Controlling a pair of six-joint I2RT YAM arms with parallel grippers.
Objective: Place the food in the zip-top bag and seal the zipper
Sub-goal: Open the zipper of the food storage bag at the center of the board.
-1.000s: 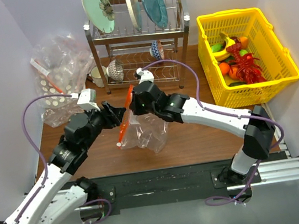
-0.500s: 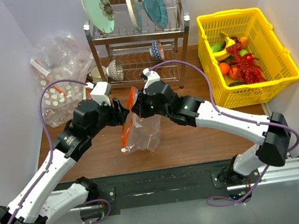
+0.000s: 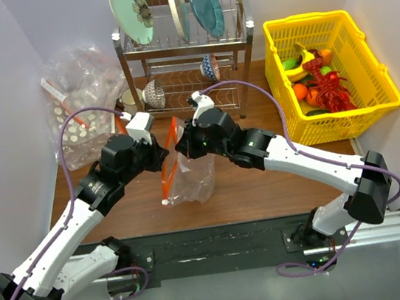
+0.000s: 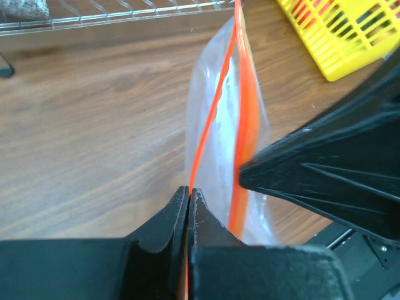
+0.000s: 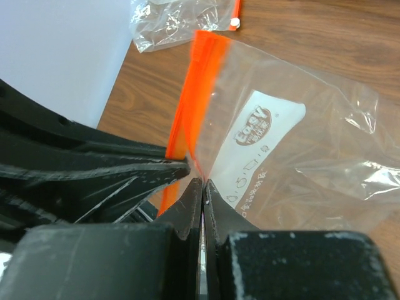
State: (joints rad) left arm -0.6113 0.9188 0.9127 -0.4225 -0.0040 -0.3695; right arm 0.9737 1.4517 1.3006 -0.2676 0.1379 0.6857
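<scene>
While the food (image 3: 332, 90) sits in the yellow basket (image 3: 346, 126) at upper right, left gripper (image 4: 189, 190) and right gripper (image 5: 201, 182) both pinch the zip-top bag (image 3: 193, 179) mid-frame, fingers pressed together.

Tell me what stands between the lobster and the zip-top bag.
The lobster lies in the yellow basket, so its wall is in the way. The right gripper, shut on the zip-top bag, and its wrist sit on the bag's basket side.

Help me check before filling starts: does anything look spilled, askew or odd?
Nothing spilled or damaged. The small clear plastic zip-top bag hangs skewed, its orange top edge pinched by the left gripper and right gripper. It is empty; the glossy red toy lobster lies in the yellow plastic basket.
</scene>
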